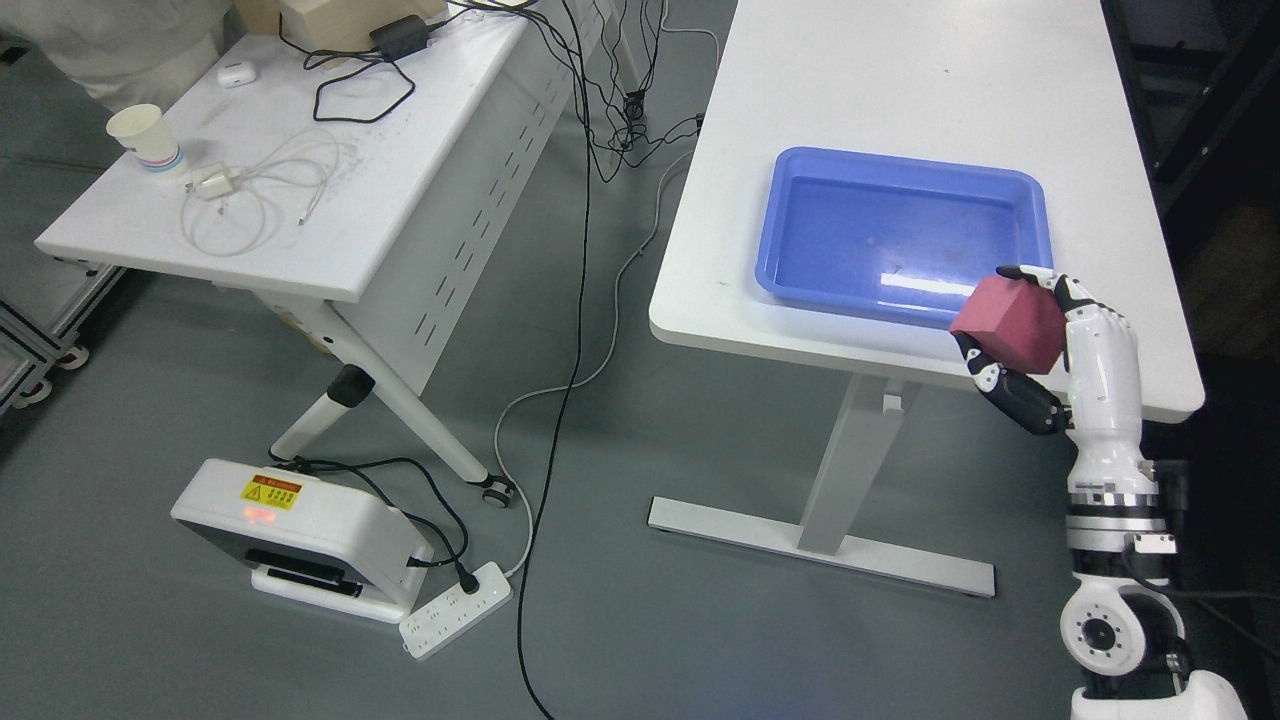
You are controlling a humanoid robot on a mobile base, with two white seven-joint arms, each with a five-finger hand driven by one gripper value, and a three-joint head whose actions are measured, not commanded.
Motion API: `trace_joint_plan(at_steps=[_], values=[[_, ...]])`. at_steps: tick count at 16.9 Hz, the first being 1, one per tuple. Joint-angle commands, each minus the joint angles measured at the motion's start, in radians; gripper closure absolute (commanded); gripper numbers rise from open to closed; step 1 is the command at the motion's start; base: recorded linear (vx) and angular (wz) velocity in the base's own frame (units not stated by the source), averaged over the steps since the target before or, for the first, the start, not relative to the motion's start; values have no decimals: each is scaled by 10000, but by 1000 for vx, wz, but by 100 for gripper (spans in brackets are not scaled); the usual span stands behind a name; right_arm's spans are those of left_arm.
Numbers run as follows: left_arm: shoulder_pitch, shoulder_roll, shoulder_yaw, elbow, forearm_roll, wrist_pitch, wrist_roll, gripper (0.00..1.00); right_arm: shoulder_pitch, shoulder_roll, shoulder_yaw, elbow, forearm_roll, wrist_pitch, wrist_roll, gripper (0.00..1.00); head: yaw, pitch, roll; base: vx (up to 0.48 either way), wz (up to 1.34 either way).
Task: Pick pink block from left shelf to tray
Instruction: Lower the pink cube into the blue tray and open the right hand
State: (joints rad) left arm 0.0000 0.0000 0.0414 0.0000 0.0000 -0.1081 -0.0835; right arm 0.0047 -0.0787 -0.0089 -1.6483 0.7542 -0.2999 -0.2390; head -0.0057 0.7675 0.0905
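Observation:
A pink block [1008,322] is held in my right hand [1020,335], whose fingers are curled around it. The hand hovers over the near right corner of the blue tray [800,285], at the front edge of the white table [900,80]. Nothing lies in the tray. My right arm rises from the lower right corner of the head view. My left arm does not show.
A second white table [400,200] at the left carries a paper cup [146,140], a charger with coiled white cable [230,195] and black cords. On the floor lie a white device [300,535], a power strip [455,608] and trailing cables [575,350].

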Motion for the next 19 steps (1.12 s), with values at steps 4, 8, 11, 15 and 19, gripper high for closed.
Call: trace_joint_plan(at_steps=[4, 8, 11, 15, 19], values=[[-230, 175, 0, -175, 0, -8, -8, 0, 168, 35, 43, 23, 5, 38, -18, 98, 0, 0, 0, 344, -21], [-230, 175, 0, -175, -15, -8, -8, 0, 184, 20, 43, 23, -10, 38, -18, 98, 0, 0, 0, 288, -51], [-230, 175, 0, -175, -15, -8, -8, 0, 168, 5, 43, 23, 5, 38, -18, 98, 0, 0, 0, 200, -23], [-230, 175, 0, -175, -15, -8, -8, 0, 214, -10, 89, 99, 127, 23, 210, 97, 0, 0, 0, 118, 4], [-230, 175, 0, -175, -15, -8, -8, 0, 184, -11, 931, 726, 189, -39, 2093, 92, 0, 0, 0, 59, 5]])
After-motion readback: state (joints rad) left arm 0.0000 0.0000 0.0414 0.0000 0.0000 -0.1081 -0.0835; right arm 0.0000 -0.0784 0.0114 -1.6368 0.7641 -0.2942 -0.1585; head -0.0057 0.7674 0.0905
